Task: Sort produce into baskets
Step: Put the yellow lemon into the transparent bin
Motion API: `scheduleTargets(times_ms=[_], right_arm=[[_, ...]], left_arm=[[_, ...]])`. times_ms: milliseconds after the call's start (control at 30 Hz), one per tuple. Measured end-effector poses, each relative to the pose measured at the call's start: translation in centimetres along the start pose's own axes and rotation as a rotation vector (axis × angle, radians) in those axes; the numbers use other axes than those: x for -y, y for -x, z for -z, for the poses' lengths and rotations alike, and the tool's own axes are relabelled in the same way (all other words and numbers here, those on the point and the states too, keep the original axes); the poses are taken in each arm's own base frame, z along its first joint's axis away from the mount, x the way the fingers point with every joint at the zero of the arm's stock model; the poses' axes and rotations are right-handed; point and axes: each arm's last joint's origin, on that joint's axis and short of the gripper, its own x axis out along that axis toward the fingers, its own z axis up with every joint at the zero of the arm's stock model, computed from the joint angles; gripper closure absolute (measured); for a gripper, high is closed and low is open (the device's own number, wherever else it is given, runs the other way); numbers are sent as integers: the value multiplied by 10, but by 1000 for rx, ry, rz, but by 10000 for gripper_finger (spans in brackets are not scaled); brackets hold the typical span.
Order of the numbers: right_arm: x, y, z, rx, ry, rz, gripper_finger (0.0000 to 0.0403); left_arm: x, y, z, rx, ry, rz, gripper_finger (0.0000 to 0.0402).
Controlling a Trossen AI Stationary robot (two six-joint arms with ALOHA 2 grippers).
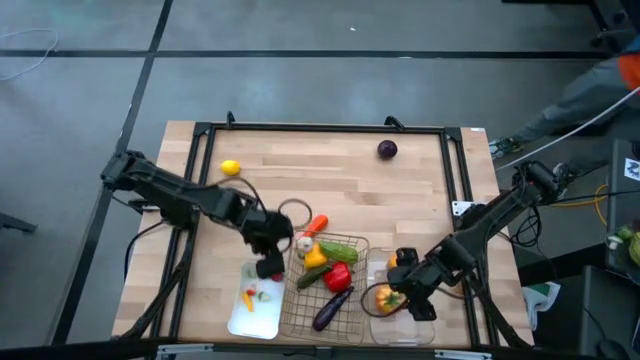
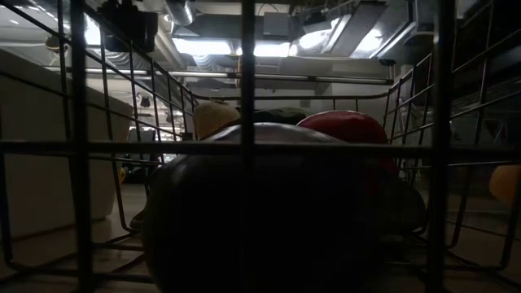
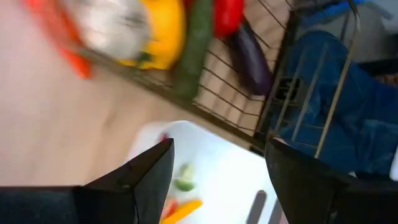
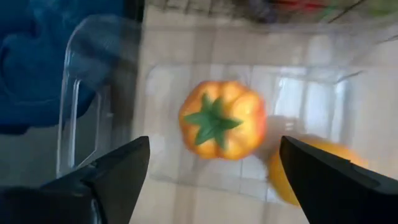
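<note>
On the light wood table (image 1: 330,180) a yellow lemon (image 1: 230,168) and a dark purple ball (image 1: 387,150) are seen. In the grey wire basket (image 1: 350,243) a yellow pepper (image 1: 315,258), a red pepper (image 1: 339,276), a green cucumber (image 1: 311,278) and a purple eggplant (image 1: 331,309) are seen. An orange pumpkin (image 4: 222,119) with a green stem is seen in the clear bin (image 4: 81,118). The tray (image 1: 255,318) is white.

No readable text, label or number anywhere; low view perhaps too dark.
</note>
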Motion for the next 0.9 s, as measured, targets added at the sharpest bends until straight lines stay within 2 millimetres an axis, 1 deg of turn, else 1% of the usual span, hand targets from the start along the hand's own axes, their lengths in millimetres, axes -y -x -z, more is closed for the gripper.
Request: scheduleTargets(times_ms=[133,233,433,567,733,900], right_arm=[[11,10,-5,59,23,69,47],[22,16,-11,97,45,107,47],[51,21,-26,121,92,172,47],[71,24,-33,123,106,210,47],[94,29,-41,130,77,244,47],[112,33,-46,130,39,234,47]], left_arm=[[-22,28,-6,33,41,-65,153],[-42,47,-10,70,64,-149,153],[-83,82,-14,113,82,-335,152],[-109,99,-16,98,74,-443,152],[-141,117,-18,57,51,-551,153],[-169,135,-20,33,-1,-666,153]])
